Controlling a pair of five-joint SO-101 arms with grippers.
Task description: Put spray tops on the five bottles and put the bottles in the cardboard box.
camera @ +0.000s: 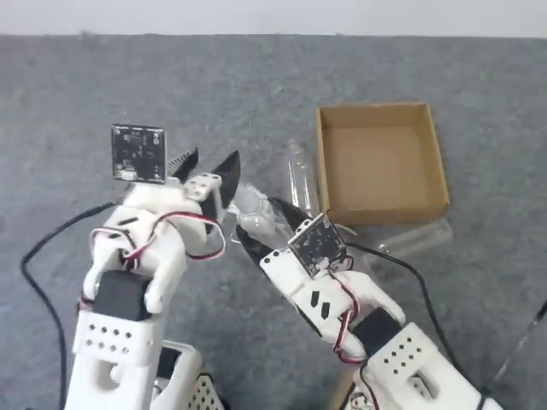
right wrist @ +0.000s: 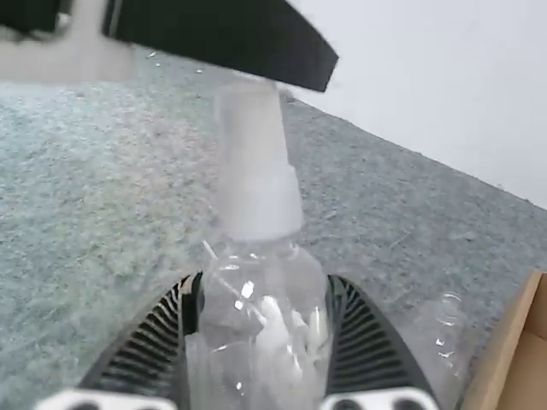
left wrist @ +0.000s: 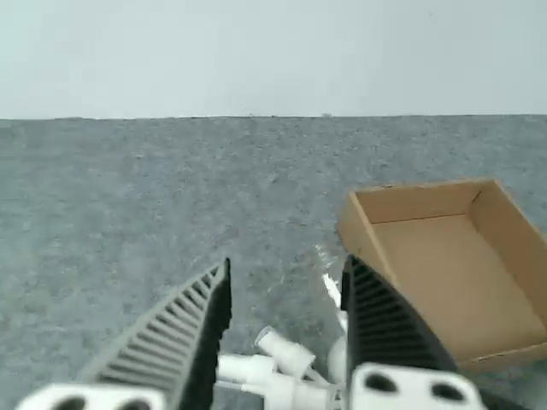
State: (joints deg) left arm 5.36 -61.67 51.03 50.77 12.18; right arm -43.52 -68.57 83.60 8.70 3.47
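Note:
My right gripper [camera: 259, 220] is shut on a clear bottle [right wrist: 256, 329] that carries a pale spray top [right wrist: 255, 184], held just left of the cardboard box [camera: 380, 162]. In the high view this bottle [camera: 249, 207] lies between both arms. My left gripper [camera: 211, 164] stands open just above and left of it, with nothing between its fingers; one black finger [right wrist: 224, 34] crosses over the spray top. Below the open left gripper [left wrist: 286, 299], white spray-top parts [left wrist: 275, 369] show. The box [left wrist: 453, 265] is empty.
A second clear bottle [camera: 301, 175] lies against the box's left wall. A third [camera: 417, 237] lies along the box's near side, by the right arm's cable. Grey carpet covers the table, with free room at the far left and behind the box.

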